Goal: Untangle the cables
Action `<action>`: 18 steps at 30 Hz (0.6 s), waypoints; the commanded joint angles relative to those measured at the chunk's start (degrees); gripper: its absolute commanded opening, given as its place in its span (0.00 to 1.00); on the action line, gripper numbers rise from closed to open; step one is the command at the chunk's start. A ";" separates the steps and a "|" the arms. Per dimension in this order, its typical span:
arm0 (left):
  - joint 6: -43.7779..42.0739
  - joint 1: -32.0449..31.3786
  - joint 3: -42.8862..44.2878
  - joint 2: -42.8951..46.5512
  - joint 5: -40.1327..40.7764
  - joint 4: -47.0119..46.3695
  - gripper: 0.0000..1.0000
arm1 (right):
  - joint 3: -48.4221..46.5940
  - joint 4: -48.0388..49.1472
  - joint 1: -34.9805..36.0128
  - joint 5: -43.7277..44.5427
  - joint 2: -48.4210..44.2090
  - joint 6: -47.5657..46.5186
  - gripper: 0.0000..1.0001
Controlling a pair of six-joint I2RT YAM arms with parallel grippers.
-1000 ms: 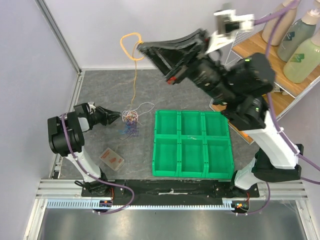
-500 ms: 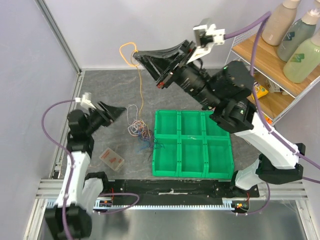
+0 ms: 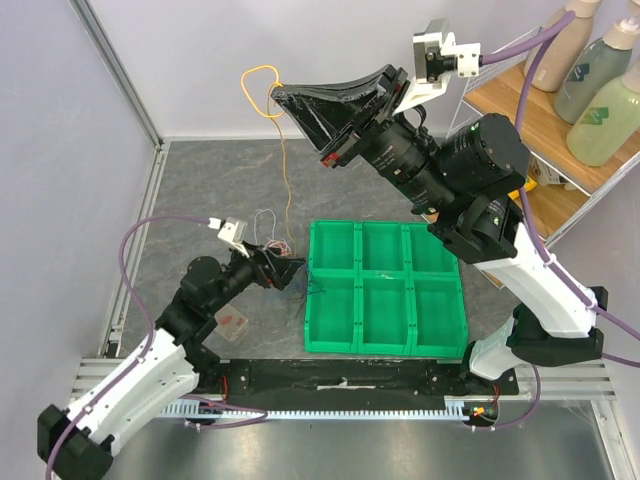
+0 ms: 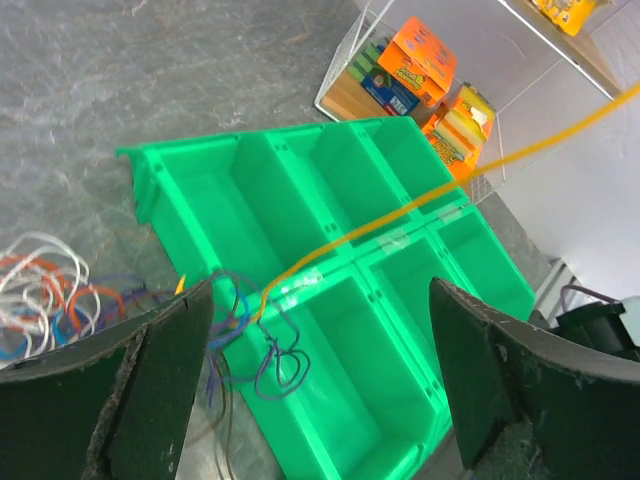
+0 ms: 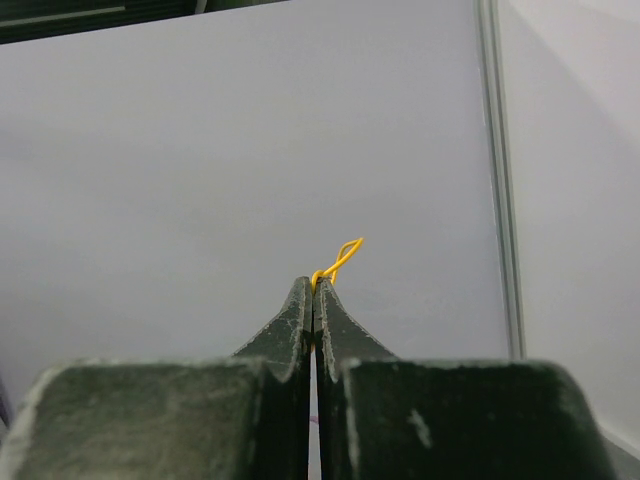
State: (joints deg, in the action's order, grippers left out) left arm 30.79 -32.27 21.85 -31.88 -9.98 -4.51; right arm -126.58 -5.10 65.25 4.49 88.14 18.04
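The cables point(image 3: 270, 225) lie as a small tangle of white, orange, blue and purple wires against the left edge of the green tray point(image 3: 436, 300). My left gripper point(image 3: 296, 272) hangs over the tangle, open, holding nothing. In the left wrist view the left gripper point(image 4: 320, 345) frames a purple loop point(image 4: 272, 365) draped over the tray's rim point(image 4: 180, 160), with white and orange loops point(image 4: 45, 285) at the left. My right gripper point(image 3: 278, 92) is raised high, shut on a yellow-orange cable point(image 3: 285, 170) that runs taut down to the tangle. The right gripper point(image 5: 315, 287) pinches its loop point(image 5: 346, 251).
A small clear box point(image 3: 228, 320) with orange contents lies on the grey table near the left arm. A wooden shelf point(image 3: 520, 110) with bottles stands at the right. Colourful packets in a wire basket point(image 4: 420, 65) sit beyond the tray. Walls close the back and left.
My left arm swung from the table's left side to above the tangle and its gripper opened wide. The tangle slid right to the tray's edge. The right gripper stayed raised on the yellow-orange cable.
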 commanded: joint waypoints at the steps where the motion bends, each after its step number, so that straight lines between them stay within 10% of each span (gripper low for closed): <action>1: -7.40 -2.18 4.61 -9.58 2.53 -15.93 0.94 | -2.26 1.85 -0.04 -1.68 0.54 1.99 0.00; 4: -7.93 -2.62 7.58 -16.70 3.89 -18.52 0.88 | -2.61 2.03 0.05 -1.85 0.72 2.96 0.00; 8: -7.49 -1.22 13.13 -24.27 23.83 -10.79 0.48 | -4.80 2.03 0.05 -2.82 0.90 4.45 0.00; 18: -0.46 16.27 16.20 -41.31 21.41 -9.65 0.33 | -6.92 8.97 0.05 2.36 -1.65 3.23 0.00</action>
State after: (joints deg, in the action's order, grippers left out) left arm 27.57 -20.45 34.39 -67.59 10.41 -15.16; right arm -131.41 -3.03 65.25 5.10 89.01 21.93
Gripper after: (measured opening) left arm 0.379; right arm 0.008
